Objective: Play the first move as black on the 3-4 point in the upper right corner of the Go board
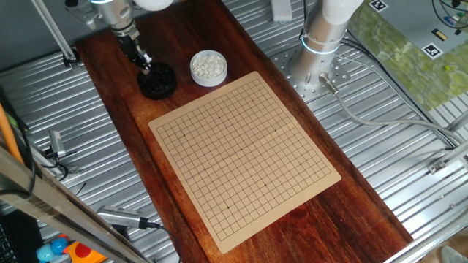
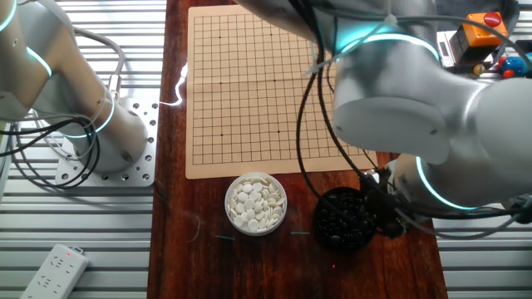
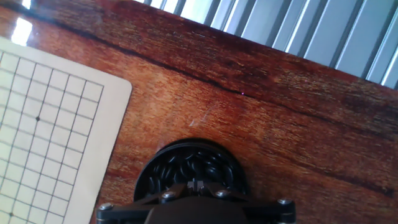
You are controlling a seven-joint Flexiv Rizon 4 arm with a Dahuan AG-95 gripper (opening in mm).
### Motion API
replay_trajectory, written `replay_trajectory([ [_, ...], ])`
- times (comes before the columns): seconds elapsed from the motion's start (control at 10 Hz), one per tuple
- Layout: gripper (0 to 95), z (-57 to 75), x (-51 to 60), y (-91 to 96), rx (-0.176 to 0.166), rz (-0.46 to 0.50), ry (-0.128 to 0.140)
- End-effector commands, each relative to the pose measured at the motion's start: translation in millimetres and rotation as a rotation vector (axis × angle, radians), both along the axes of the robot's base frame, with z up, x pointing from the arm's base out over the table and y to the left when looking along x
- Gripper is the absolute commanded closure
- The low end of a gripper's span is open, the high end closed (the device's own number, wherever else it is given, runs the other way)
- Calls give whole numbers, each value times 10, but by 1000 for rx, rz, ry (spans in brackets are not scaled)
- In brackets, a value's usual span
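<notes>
The Go board (image 1: 245, 150) lies bare on the wooden table, with no stones on it. It also shows in the other fixed view (image 2: 266, 91) and the hand view (image 3: 37, 124). Black stones fill a round black bowl (image 1: 157, 80) beside the board's corner, also seen in the other fixed view (image 2: 345, 218) and the hand view (image 3: 186, 165). My gripper (image 1: 146, 66) hangs at the bowl's rim, with its tips just over the stones (image 3: 198, 184). The fingers are drawn together. I cannot see a stone between them.
A white bowl (image 1: 208, 67) of white stones stands next to the black bowl, at the board's edge (image 2: 256, 203). The wooden top is narrow, with ribbed metal on both sides. A second arm's base (image 1: 322, 36) stands beyond the board.
</notes>
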State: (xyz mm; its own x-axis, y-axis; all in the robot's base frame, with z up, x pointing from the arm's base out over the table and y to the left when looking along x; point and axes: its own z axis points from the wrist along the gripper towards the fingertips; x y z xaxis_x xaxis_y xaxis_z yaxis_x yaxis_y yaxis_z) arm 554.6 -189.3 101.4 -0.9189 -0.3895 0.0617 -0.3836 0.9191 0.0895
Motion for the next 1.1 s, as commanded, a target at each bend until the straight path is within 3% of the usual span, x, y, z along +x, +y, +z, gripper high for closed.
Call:
replay_trajectory([
  [0.1, 950, 4, -15, 7, -32, -16, 11],
  [0.3, 950, 4, -15, 7, -49, -30, 24],
  [1.1, 950, -6, -6, -1, -40, 20, 34],
])
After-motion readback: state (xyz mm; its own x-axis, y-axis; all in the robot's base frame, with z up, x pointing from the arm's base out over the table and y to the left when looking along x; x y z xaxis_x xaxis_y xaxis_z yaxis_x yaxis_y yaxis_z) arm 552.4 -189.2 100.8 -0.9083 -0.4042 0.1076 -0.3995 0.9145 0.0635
